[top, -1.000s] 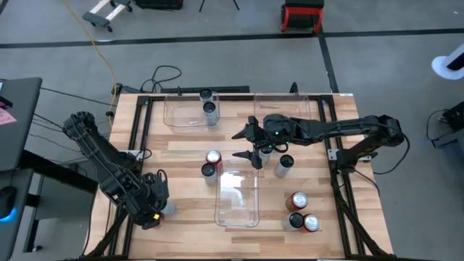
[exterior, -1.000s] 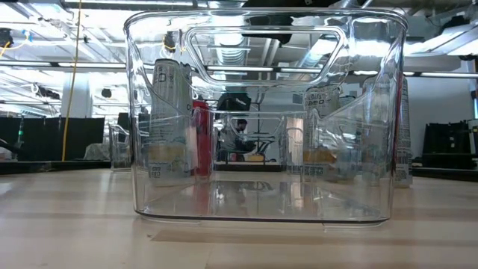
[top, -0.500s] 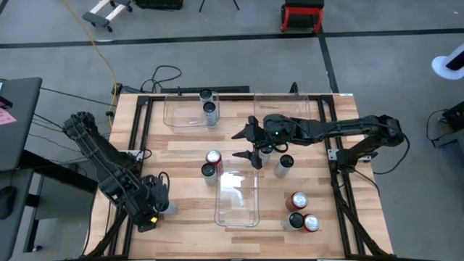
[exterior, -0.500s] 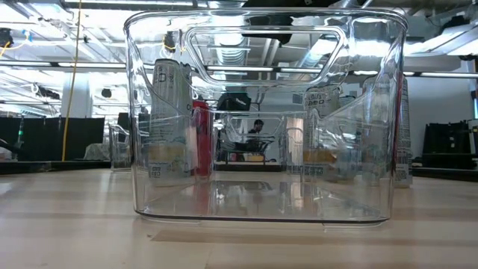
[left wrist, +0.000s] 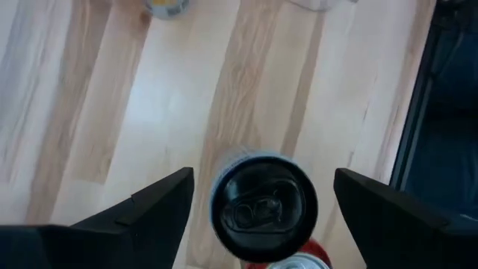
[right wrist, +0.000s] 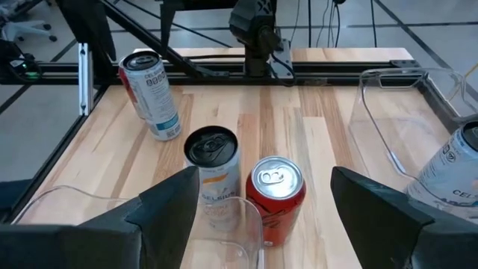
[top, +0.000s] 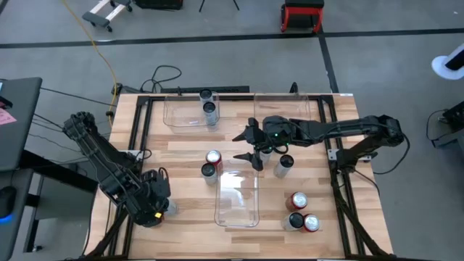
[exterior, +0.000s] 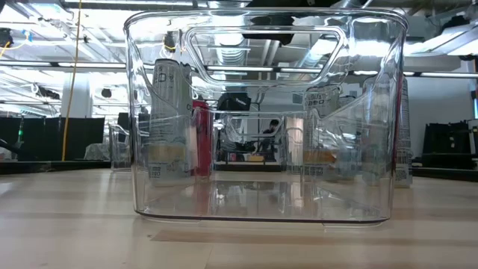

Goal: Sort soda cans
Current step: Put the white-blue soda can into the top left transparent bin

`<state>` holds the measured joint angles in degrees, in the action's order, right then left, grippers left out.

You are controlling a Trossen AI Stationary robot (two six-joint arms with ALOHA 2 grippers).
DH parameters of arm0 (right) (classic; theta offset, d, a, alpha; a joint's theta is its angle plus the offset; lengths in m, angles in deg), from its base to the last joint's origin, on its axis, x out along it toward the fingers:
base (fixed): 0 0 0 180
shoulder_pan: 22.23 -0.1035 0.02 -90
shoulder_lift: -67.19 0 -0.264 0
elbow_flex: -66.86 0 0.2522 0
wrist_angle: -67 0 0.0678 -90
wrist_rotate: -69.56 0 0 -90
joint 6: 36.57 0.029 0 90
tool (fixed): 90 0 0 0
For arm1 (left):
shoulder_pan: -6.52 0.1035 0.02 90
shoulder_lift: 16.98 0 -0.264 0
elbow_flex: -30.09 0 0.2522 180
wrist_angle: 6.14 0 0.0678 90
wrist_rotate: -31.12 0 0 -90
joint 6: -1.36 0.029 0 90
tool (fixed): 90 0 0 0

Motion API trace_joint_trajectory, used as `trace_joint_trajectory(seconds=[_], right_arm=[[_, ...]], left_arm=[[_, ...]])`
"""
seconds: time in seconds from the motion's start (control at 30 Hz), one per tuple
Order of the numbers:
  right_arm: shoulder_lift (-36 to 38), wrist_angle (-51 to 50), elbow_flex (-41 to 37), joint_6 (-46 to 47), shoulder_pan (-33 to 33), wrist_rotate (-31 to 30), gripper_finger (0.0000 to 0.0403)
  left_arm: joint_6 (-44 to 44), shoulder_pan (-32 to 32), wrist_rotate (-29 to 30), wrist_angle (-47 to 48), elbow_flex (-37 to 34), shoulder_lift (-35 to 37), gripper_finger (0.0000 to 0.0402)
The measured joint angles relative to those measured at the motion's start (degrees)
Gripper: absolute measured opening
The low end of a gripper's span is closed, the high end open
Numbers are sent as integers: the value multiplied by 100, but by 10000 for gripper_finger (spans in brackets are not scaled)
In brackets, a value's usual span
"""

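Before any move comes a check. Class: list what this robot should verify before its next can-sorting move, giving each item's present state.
1. Left gripper open: ok.
2. Dark-topped can centred between the left fingers: ok.
3. Left fingers low enough to grip that can: cannot tell.
4. Right gripper open: ok.
5. Red can clear of neighbours: not ok, a white can stands close beside it.
6. Front bin free of cans: ok.

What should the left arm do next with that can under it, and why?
Probably lower the left gripper and close it on the dark-topped can. Its open fingers stand either side of the can, seen from above, with gaps showing on both sides, so nothing is gripped yet. The right gripper hangs open farther off.
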<state>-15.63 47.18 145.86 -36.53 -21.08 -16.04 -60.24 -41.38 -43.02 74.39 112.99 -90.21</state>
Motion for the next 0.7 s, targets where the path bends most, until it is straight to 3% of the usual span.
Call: trace_joint_trajectory(seconds=[0.3, 0.7], right_arm=[[0, 2, 0, 2, 0, 0, 321], [0, 4, 0, 16, 0, 0, 321]], left_arm=[[-81, 0, -126, 79, -4, -9, 395], [197, 0, -583, 192, -9, -753, 399]])
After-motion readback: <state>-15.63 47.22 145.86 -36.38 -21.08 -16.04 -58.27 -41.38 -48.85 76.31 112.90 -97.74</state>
